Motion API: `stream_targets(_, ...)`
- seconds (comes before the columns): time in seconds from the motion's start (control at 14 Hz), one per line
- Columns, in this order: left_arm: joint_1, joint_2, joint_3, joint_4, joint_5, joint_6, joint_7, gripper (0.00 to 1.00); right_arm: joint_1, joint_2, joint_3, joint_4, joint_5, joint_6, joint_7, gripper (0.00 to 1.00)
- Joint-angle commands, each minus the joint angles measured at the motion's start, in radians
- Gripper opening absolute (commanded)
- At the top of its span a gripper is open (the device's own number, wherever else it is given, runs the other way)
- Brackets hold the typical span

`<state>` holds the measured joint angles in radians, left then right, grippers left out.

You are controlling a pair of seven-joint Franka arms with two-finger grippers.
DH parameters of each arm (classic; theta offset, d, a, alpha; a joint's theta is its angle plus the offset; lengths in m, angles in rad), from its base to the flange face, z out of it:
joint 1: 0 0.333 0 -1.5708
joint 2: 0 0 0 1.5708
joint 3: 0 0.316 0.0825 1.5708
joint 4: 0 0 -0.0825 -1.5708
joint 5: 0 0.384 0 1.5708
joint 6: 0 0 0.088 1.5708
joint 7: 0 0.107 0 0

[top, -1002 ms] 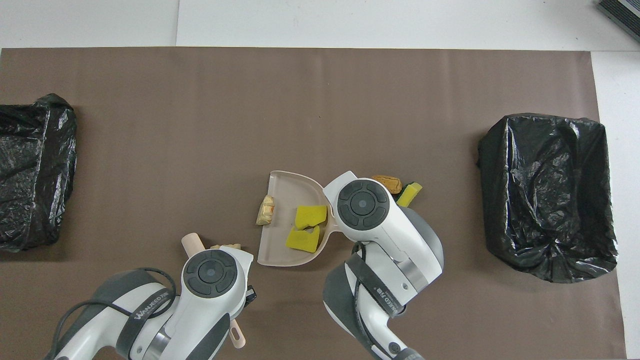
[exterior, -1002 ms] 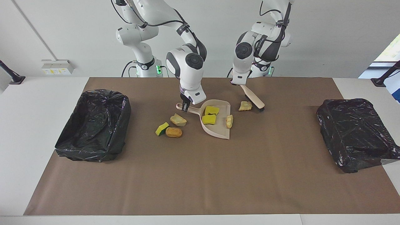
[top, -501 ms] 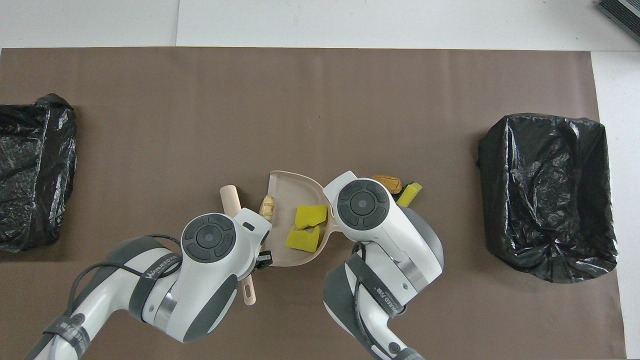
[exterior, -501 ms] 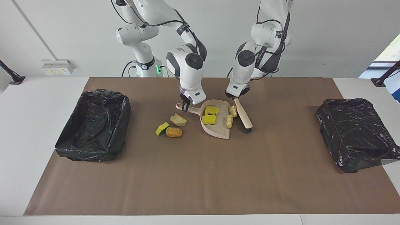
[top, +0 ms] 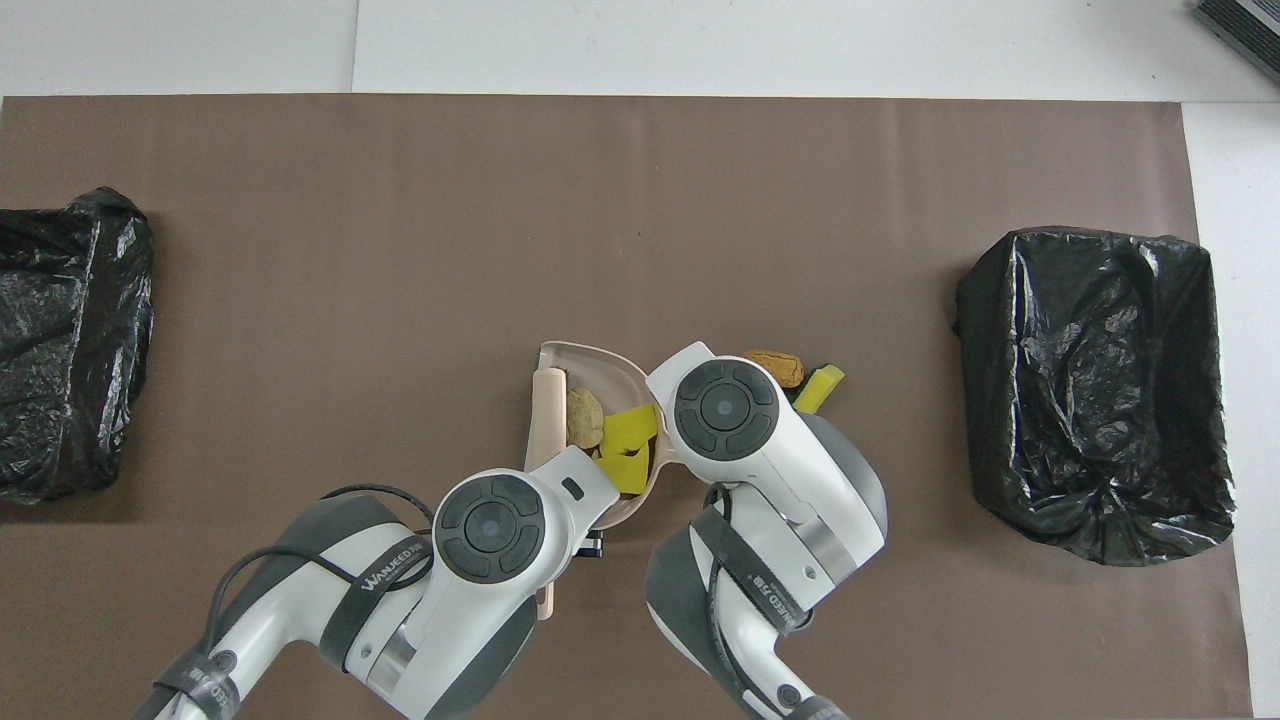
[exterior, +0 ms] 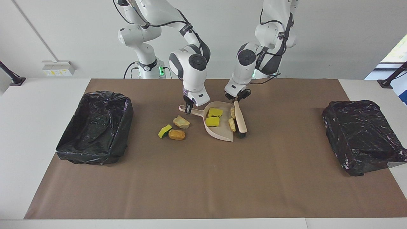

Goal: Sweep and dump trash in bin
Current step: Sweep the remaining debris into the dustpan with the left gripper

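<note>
1. The right gripper (exterior: 189,107) is clamped on the handle of a pale pink plastic dustpan (exterior: 222,131) that lies flat on the brown paper sheet (exterior: 203,178) covering the counter (exterior: 41,105), its open mouth turned toward the left arm's end.
2. The left gripper (exterior: 236,98) grips the handle end of a beige long-handled brush (exterior: 240,119), whose dark bristled head rests at the dustpan's open edge.
3. Inside the dustpan lie two bright yellow sponge pieces (exterior: 213,117) side by side, touching each other; in the overhead view they show as one yellow patch (top: 626,440) partly under the left arm.
4. Two tan crumbly lumps (exterior: 232,119) sit just inside the pan's mouth, pressed against the brush.
5. Three scraps remain on the paper beside the dustpan's handle, toward the right arm's end: a beige crumbly lump (exterior: 181,122), an orange-brown lump (exterior: 176,135) farther from the robots, and a yellow sponge piece with a green back (exterior: 164,131) just beside both.
6. A bin lined with a black plastic bag (exterior: 95,127) stands at the right arm's end of the counter, well apart from the scraps.
7. A second black-bagged bin (exterior: 361,136) stands at the left arm's end.
</note>
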<state>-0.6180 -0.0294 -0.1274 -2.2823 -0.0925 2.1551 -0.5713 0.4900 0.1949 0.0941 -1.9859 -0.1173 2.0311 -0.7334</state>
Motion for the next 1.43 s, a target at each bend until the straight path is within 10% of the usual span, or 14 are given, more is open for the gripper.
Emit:
stream_targets(0.0,-0.017,0.031,0.012,0.053,-0.013,-0.003,0.018,0.00,-0.005,-0.002,0.004,0.010,-0.019,0.004,-0.001,0.00)
stream_targets(0.72,0.029,-0.020,0.023,0.095,-0.001,-0.150,0.019,0.00,-0.007,0.000,0.004,0.010,-0.019,0.009,-0.001,0.00)
stream_targets(1.36,0.064,-0.271,0.025,0.000,0.000,-0.377,0.011,0.00,-0.017,-0.003,0.004,0.032,-0.013,0.004,-0.006,0.00)
